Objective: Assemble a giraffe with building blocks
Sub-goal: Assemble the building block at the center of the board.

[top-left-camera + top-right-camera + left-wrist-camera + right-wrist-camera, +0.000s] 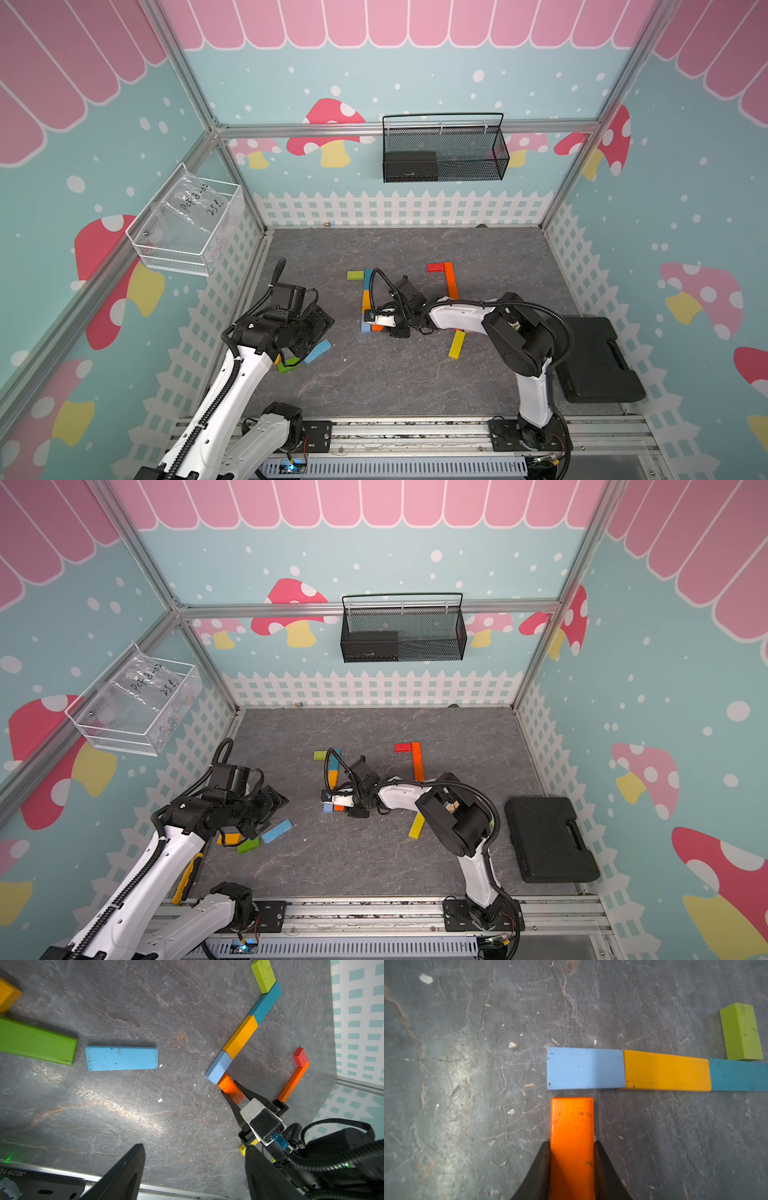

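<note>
My right hand [572, 1144] clamps the orange block [572, 1122], its long axis square to the light blue block [585, 1068], end pointing at it, just short. Only my wrist view shows that gap. My left hand [195, 1145] is spread wide, empty.

Both top views look steeply down from high above the rail [415, 430] at the frame's lower edge, covering the whole table [374, 386] almost identically. The left wrist view looks steeply down on the table, with the right gripper [229, 1087] at its right side. The right wrist view sits closest; both wrist views share the orange block [231, 1089] [572, 1136].
</note>
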